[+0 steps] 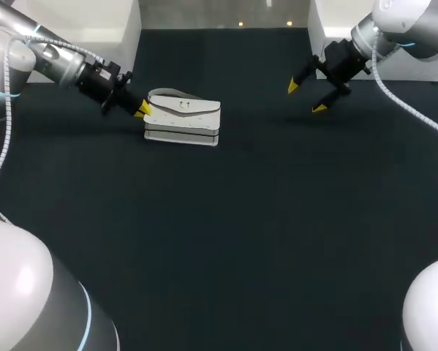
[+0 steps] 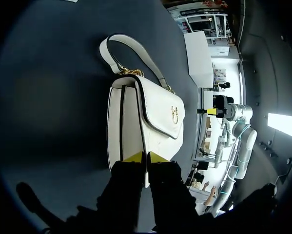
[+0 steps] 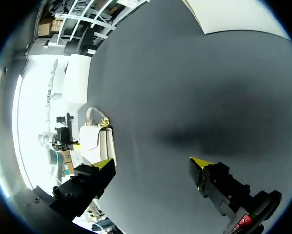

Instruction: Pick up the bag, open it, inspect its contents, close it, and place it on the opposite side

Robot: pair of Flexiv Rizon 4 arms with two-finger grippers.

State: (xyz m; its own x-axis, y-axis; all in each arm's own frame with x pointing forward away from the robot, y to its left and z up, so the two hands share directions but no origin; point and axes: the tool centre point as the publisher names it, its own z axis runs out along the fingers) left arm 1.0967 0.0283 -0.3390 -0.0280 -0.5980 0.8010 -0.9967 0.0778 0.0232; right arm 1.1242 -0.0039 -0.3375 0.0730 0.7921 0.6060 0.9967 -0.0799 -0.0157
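The place is judged to be a robotics laboratory. A table [image 1: 240, 219] covered in plain dark matting is recorded, with two jointed white and grey arms set at it: the left arm [image 1: 50, 62] is brought in from the far left, the right arm [image 1: 401, 25] from the far right. White ribbed cables [image 1: 6, 117] are run along the outside of both. The left gripper [image 1: 142, 110] and right gripper [image 1: 304, 97] are fitted with black fingers and yellow tips. A white bag [image 1: 183, 117] is laid on the matting at the far left.
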